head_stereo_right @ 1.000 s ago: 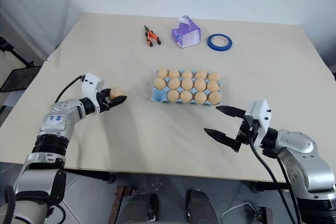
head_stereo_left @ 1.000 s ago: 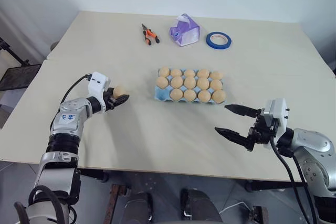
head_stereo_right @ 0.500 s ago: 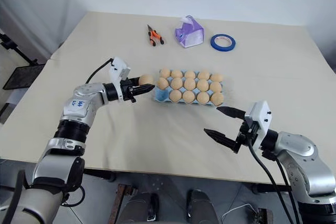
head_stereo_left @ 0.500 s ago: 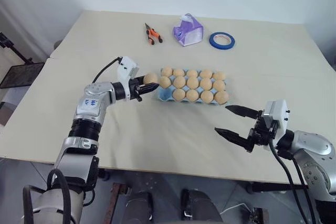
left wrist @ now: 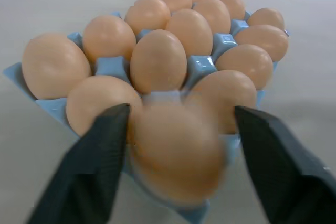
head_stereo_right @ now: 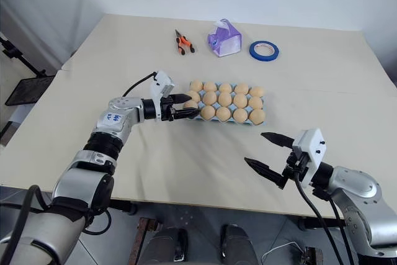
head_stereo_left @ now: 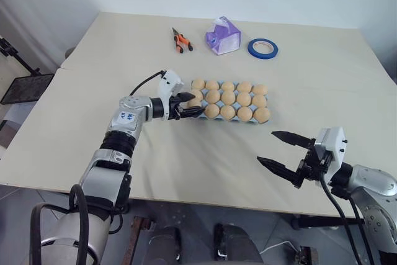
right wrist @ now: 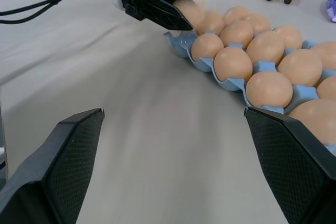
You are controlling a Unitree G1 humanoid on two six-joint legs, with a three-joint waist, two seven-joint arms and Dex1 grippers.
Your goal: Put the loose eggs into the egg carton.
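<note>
Since a second ago we have swung our left gripper (head_stereo_left: pixel 190 107) from open surface across to the left end of the egg carton (head_stereo_left: pixel 197 113); its fingers now stand apart on either side of the egg (left wrist: pixel 176 153), which sits blurred at the carton's near left corner cup. Whether it has settled in the cup we cannot tell. Eggs fill the other cups. Our right gripper (head_stereo_left: pixel 280 151) hangs with fingers spread wide and holding nothing, near the front edge, well apart from the carton. Bare surface (head_stereo_left: pixel 205 153) lies between both arms. Pliers (head_stereo_left: pixel 180 40), a purple tissue pack (head_stereo_left: pixel 219 36) and a blue tape roll (head_stereo_left: pixel 262 47) lie toward the far edge.
</note>
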